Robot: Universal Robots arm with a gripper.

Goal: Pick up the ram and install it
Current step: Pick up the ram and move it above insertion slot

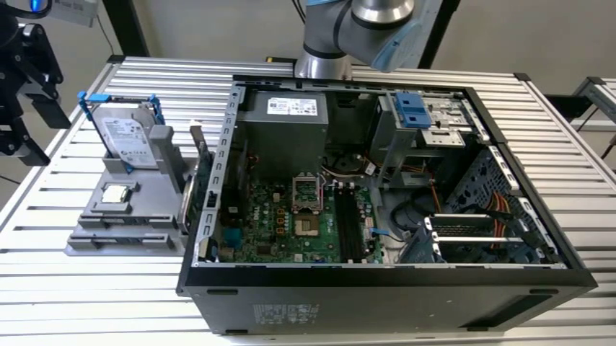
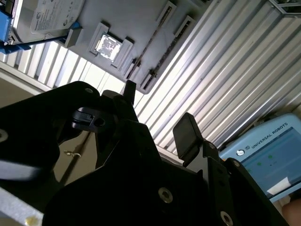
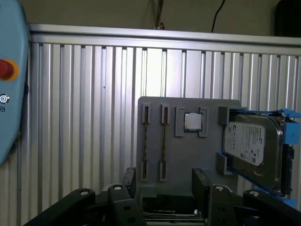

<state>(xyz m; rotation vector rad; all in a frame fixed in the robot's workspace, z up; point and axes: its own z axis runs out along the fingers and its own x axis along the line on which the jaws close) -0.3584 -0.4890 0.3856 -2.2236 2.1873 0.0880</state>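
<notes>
The ribbed metal table (image 1: 77, 288) carries a grey parts holder (image 1: 115, 238) and an open computer case (image 1: 385, 295).

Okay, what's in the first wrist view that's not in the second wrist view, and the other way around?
First wrist view: the pendant's red button and the table's edge rail. Second wrist view: the pendant's screen and a beige surface past the table's edge. Both wrist views: the open, empty hand, and beyond it the gray holder with the ram, processor chip and hard drive on the slatted table.
</notes>
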